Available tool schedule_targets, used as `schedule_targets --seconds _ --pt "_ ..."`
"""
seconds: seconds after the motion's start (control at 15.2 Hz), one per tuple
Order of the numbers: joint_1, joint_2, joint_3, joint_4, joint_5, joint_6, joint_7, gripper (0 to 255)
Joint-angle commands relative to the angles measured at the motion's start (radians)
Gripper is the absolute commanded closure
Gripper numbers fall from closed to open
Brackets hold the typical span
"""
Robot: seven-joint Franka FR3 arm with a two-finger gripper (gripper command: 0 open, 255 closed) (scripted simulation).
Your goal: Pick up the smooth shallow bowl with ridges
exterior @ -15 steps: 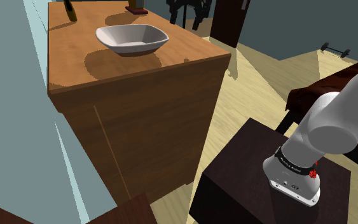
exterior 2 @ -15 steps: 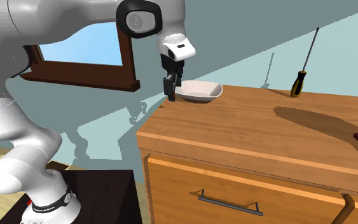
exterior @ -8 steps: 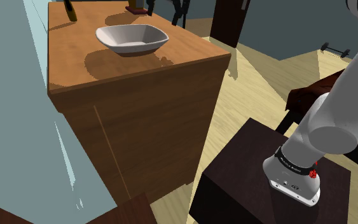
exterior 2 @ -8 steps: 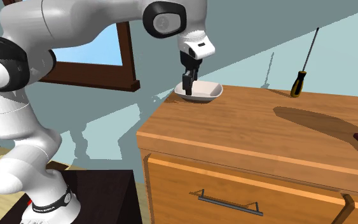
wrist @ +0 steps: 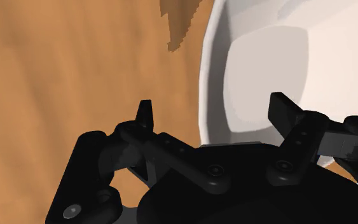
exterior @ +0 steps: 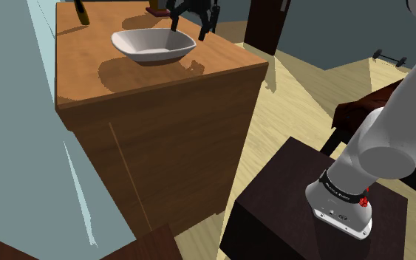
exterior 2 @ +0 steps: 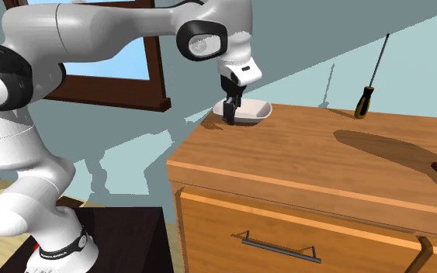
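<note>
While agape, gripper astride bowl rim.

The hand, fingers apart, hangs at the rim of the white bowl on the wooden dresser

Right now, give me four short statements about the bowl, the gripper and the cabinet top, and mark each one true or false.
1. The gripper is open. True.
2. The white bowl is lifted clear of the wooden cabinet. False: it sits on the cabinet top.
3. One finger of the gripper is over the bowl's inside and the other over the wood beside it. True.
4. The screwdriver lies in the bowl. False: it leans against the wall, apart from the bowl.
</note>
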Motion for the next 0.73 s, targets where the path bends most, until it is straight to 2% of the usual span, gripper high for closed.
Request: schedule_targets --seconds 0.0,0.66 --pt "0.0 -0.001 0.0 -0.005 0.0 0.004 -0.001 255" --pt "0.0 0.003 0.0 0.014 -0.001 -0.011 0.003 255"
